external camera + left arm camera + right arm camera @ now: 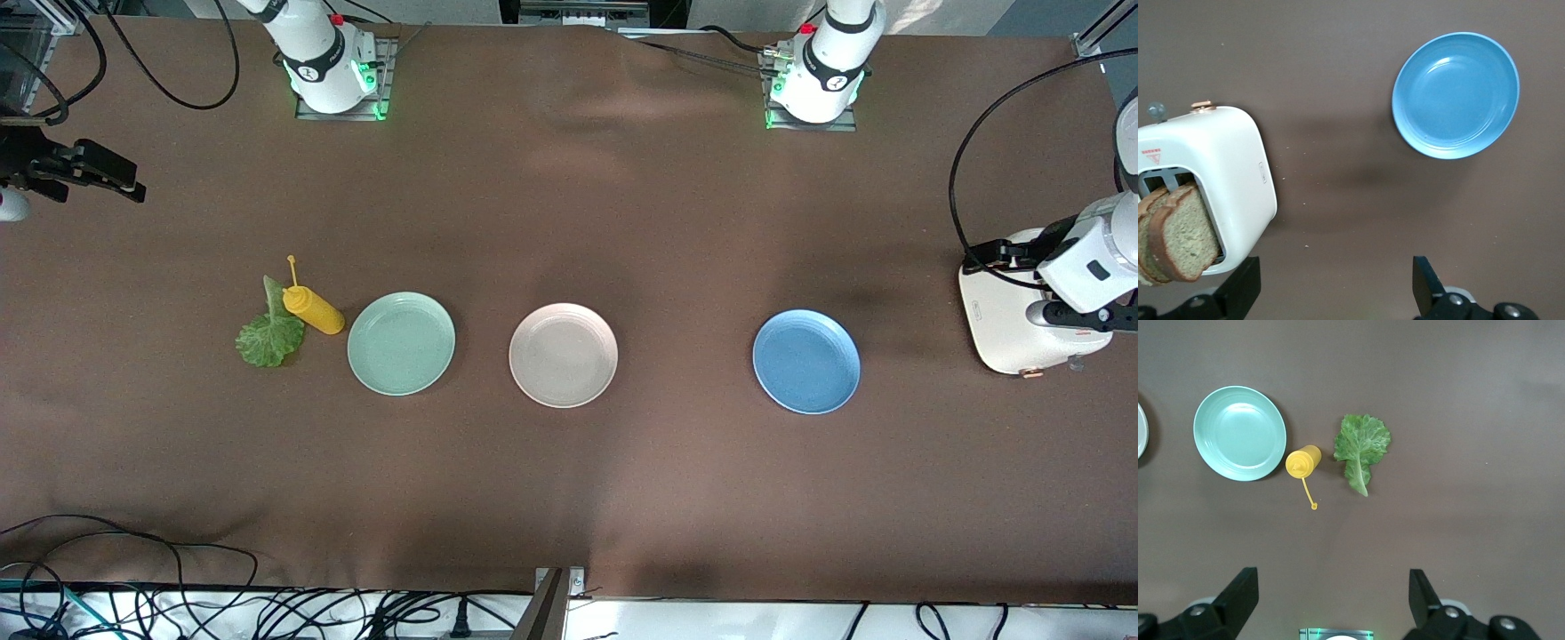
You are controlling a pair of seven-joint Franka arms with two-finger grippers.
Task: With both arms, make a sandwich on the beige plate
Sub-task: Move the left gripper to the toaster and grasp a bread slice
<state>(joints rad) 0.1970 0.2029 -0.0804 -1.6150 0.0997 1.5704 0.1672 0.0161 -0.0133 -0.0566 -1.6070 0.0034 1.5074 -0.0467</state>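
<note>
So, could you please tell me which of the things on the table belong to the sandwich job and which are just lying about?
Belong to the job:
- beige plate
- bread slices in the toaster
- lettuce leaf
- left gripper, over the table by the toaster
- right gripper, over the table near the lettuce

Just lying about:
- mint-green plate
- blue plate
- yellow squeeze bottle

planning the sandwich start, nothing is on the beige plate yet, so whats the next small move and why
Probably lower the open left gripper toward the bread slices standing in the white toaster. The beige plate is bare and a slice has to go down first. The right gripper, also open, hangs over the table near the lettuce leaf and can wait.
</note>
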